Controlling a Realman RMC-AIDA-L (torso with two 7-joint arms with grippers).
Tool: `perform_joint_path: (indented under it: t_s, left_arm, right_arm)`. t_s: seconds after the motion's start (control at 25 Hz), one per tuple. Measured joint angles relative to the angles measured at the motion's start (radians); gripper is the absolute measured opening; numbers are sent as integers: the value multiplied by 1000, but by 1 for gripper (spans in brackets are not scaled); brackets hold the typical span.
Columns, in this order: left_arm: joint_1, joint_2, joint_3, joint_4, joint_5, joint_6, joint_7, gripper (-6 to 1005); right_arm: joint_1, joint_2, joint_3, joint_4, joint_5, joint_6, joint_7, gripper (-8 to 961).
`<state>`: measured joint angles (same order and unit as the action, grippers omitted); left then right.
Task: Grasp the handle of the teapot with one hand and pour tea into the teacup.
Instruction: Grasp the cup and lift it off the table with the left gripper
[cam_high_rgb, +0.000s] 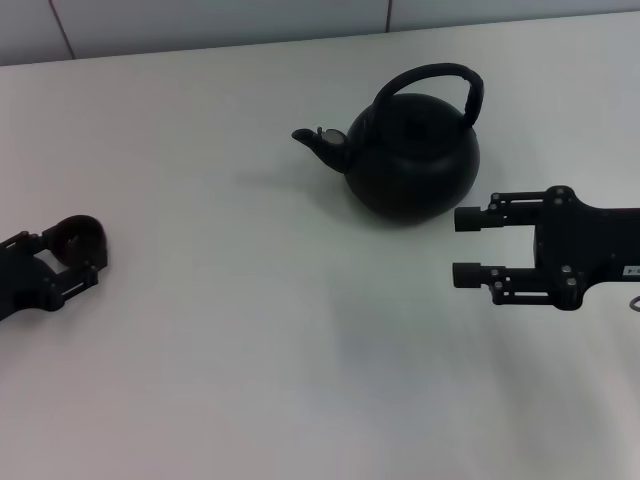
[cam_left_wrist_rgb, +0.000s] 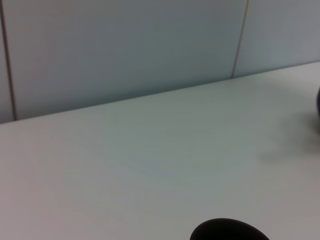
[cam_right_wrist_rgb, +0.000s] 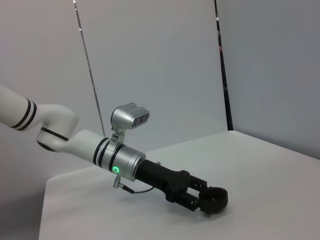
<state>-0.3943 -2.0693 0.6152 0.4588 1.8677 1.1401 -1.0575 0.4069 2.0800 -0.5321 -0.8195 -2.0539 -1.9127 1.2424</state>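
The teapot (cam_high_rgb: 412, 155) is seen standing upright on the white worktop (cam_high_rgb: 250, 330), toward its far edge and right of the middle, with the spout (cam_high_rgb: 320, 143) turned to the left edge. The handle (cam_high_rgb: 435, 85) is arched over its top, untouched. The right gripper (cam_high_rgb: 470, 246) is held level just beside the teapot, on the near right, apart from it, with the jaws spread wide. At the left edge, the teacup (cam_high_rgb: 75, 238) is gripped between the jaws of the left gripper (cam_high_rgb: 70, 255), well apart from the teapot.
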Motion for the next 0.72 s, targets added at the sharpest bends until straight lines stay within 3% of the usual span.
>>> perform_joint_path:
  t_s: [0.28,0.72]
  left_arm:
    - [-38,0,0,1,-3,115,-2,679]
    - [-106,-5,80,-35,-4,119,1,680]
  right_arm:
    - [1,0,-2,4,0,3,0,622]
    - [1,0,-2,5,0,3,0,621]
